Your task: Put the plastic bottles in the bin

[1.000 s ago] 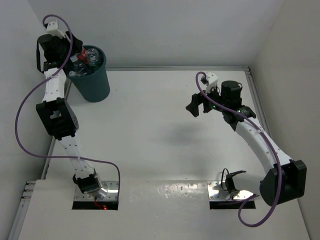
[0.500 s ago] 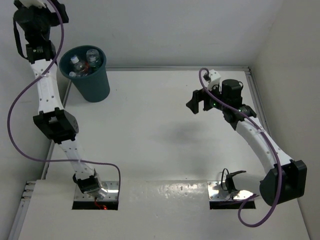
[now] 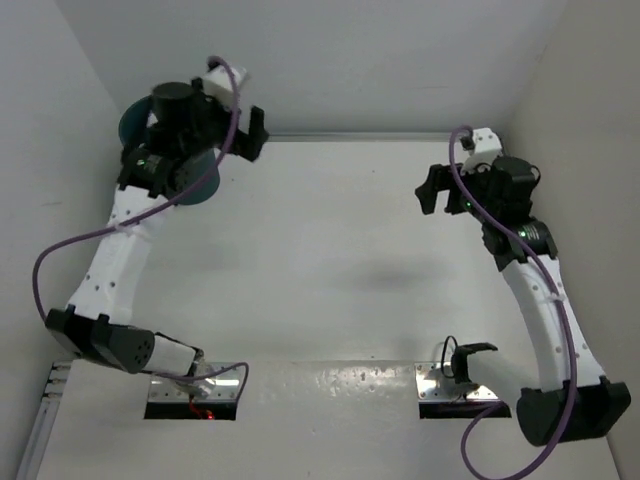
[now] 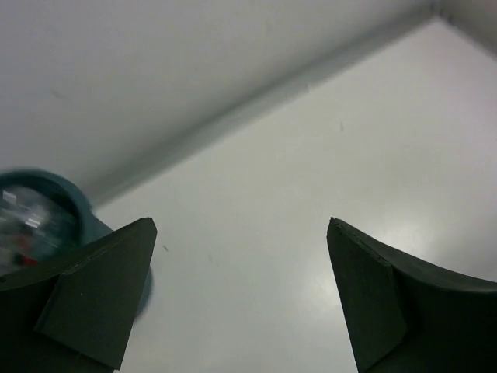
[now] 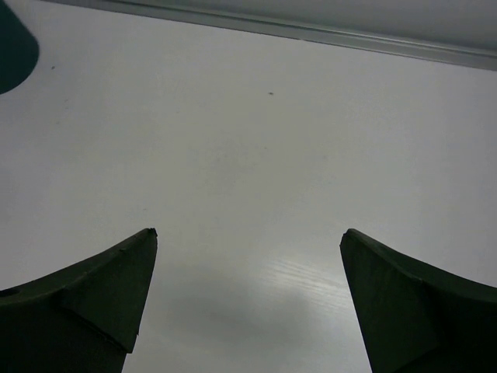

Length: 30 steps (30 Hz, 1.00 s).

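1. Although the left arm point(image 3: 120, 250) covers the bin point(image 4: 66, 190) at the table's point(image 3: 320, 260) far left corner, its wrist view shows blurred plastic bottles point(image 4: 19, 214) inside.
2. The left gripper point(image 4: 241, 225) and right gripper point(image 5: 248, 233) stand spread wide, holding nothing.

The top camera looks down from high behind the arms at the whole table point(image 3: 330, 260). Each wrist camera sits well above the table, looking across it to the back wall point(image 4: 155, 54). All three see the bin point(image 3: 128, 120).

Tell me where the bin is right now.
In the top view the bin stands far left by the back wall, mostly hidden under the left arm.
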Each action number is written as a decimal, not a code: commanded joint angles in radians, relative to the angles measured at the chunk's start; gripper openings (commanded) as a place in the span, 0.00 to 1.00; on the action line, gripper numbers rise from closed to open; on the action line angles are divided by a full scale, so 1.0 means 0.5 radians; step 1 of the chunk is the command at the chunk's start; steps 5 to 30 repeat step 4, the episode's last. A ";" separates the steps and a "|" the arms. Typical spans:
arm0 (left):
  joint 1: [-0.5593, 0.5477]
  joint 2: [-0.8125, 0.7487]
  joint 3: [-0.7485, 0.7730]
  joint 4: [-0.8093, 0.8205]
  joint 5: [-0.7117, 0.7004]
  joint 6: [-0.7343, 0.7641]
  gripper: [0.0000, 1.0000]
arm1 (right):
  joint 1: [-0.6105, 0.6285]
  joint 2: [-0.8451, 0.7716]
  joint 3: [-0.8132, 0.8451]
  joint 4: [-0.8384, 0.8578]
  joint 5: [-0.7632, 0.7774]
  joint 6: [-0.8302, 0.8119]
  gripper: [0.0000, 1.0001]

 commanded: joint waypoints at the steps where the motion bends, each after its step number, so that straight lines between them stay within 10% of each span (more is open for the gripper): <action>1: -0.106 0.047 -0.165 -0.292 -0.256 -0.034 1.00 | -0.131 -0.185 0.044 -0.192 0.124 0.071 1.00; 30: -0.106 -0.055 -0.263 -0.252 -0.238 -0.034 1.00 | -0.217 -0.329 -0.042 -0.205 0.124 0.059 1.00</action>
